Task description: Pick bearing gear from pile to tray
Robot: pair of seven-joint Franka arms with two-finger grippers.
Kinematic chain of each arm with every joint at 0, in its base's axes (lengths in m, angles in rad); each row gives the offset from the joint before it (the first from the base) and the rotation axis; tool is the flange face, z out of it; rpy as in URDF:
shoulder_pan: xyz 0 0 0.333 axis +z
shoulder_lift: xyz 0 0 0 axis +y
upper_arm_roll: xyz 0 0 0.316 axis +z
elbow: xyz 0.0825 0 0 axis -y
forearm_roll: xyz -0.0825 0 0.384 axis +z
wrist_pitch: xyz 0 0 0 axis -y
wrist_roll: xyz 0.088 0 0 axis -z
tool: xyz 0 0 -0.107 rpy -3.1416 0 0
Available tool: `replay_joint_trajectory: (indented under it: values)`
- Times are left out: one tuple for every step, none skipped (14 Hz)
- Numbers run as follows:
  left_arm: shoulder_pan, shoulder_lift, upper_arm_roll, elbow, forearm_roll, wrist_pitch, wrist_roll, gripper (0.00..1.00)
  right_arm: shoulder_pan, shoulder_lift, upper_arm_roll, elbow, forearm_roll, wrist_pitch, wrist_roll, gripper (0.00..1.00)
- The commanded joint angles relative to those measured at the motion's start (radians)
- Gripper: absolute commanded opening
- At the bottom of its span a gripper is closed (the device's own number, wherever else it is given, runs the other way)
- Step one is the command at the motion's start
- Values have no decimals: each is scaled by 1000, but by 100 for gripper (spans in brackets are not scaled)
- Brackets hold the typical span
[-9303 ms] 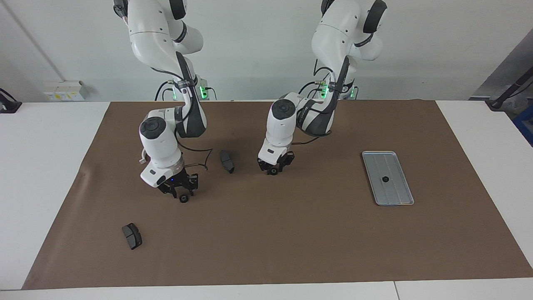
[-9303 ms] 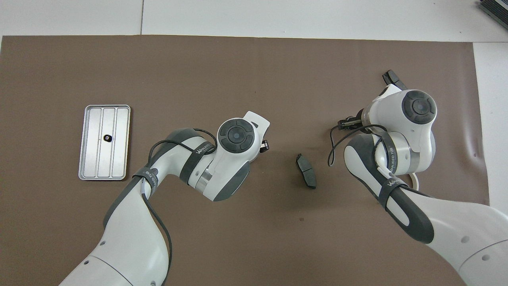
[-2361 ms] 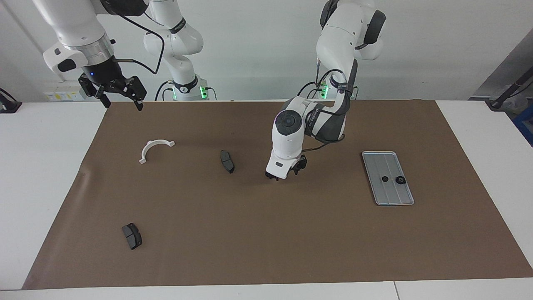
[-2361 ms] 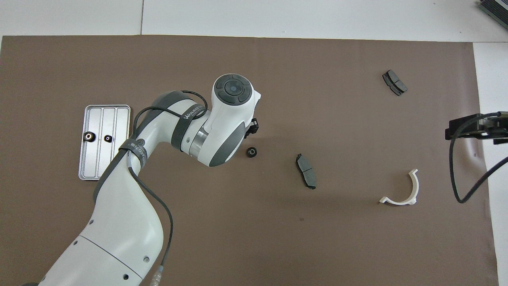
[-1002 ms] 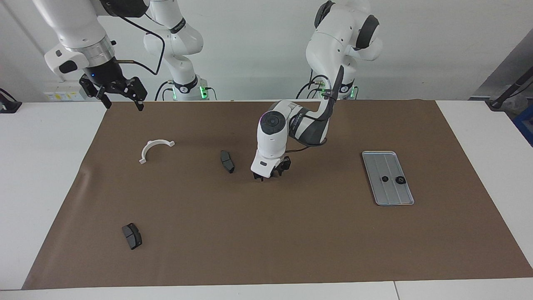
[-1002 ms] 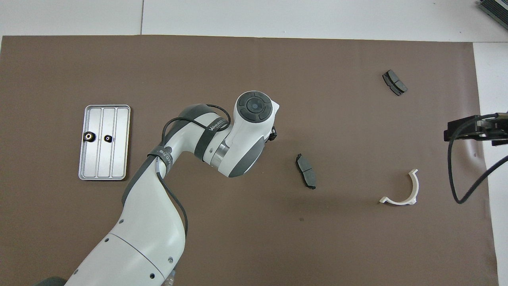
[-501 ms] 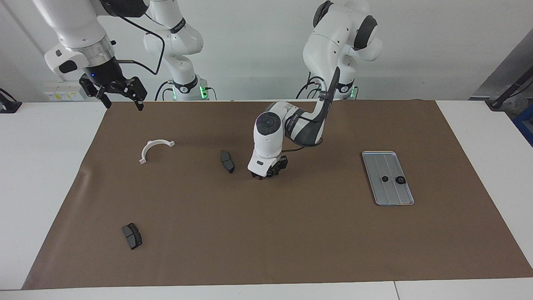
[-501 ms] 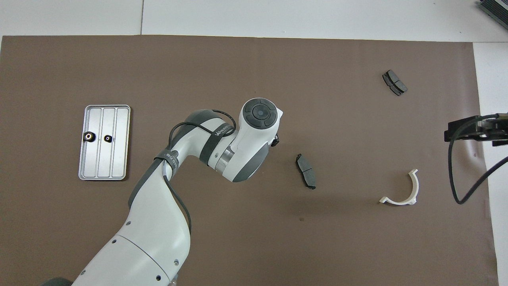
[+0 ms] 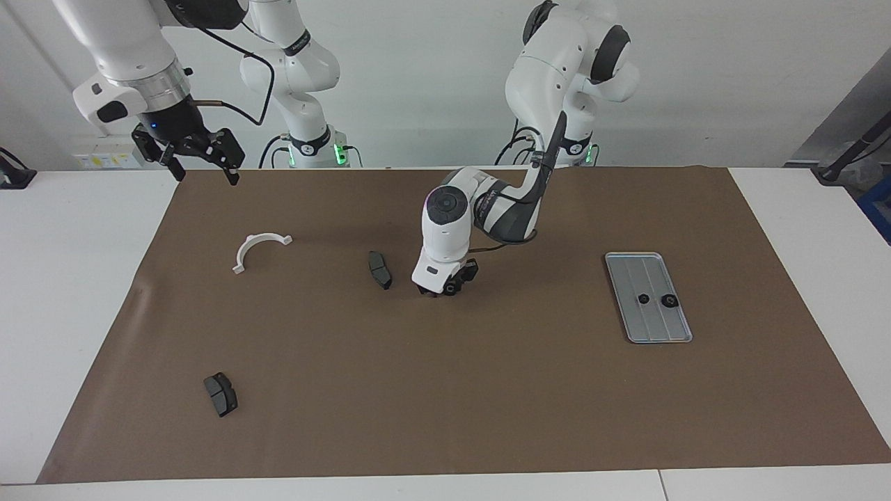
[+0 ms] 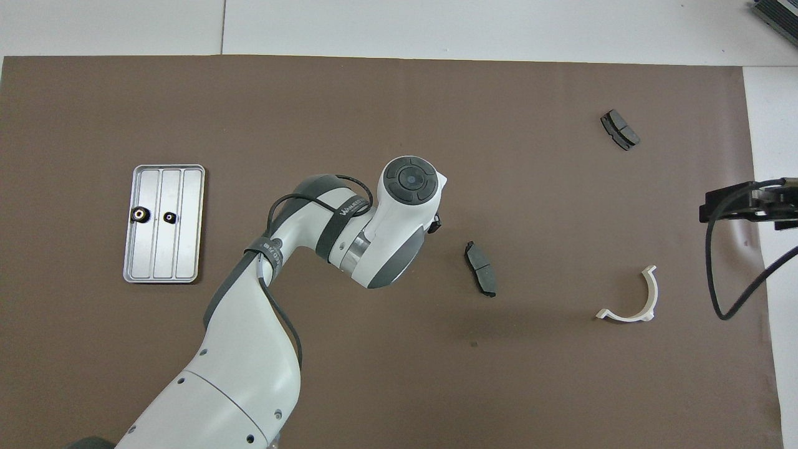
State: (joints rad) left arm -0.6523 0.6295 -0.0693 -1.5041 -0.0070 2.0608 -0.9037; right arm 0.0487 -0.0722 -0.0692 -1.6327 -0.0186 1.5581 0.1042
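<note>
My left gripper (image 9: 441,289) is down at the mat in the middle, beside a dark brake pad (image 9: 379,270). Its hand covers the spot in the overhead view (image 10: 432,224), so no bearing gear shows there. The silver ridged tray (image 9: 654,328) lies toward the left arm's end and holds two black bearing gears (image 9: 644,299) (image 9: 669,300); they also show in the overhead view (image 10: 138,214) (image 10: 169,217). My right gripper (image 9: 204,169) is open and empty. It waits high over the mat's edge at the right arm's end.
The same brake pad (image 10: 481,268) lies between the left gripper and a white half-ring bracket (image 9: 259,248). A second brake pad (image 9: 220,394) lies farther from the robots at the right arm's end. The brown mat (image 9: 487,403) covers the table.
The left arm has barely moved and keeps its gripper low over where a loose gear lay. A second gear has appeared in the tray. The right arm has risen.
</note>
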Motion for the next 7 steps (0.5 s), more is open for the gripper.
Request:
replay_joint_trajectory:
  values:
    - [-20,-28,10,-73,-24,4,5,52,-17,-29,6,-38,19,10,-26,100]
    - [-18,-28,8,-74,-24,2,5,44,-17,-29,6,-38,19,10,-24,100]
    - [-18,-28,6,-76,-24,2,5,38,-17,-29,6,-38,19,10,-24,100]
    - [-16,-28,6,-76,-24,2,5,33,-17,-29,6,-38,19,10,-24,100]
    - [-15,-28,6,-76,-25,2,5,27,-17,-29,6,-38,19,10,-24,100]
    - [-13,-28,6,-74,-31,2,5,21,-17,-29,6,-38,19,10,-24,100]
    - [-12,-28,8,-71,-39,2,5,18,-17,-29,6,-38,19,10,-24,100]
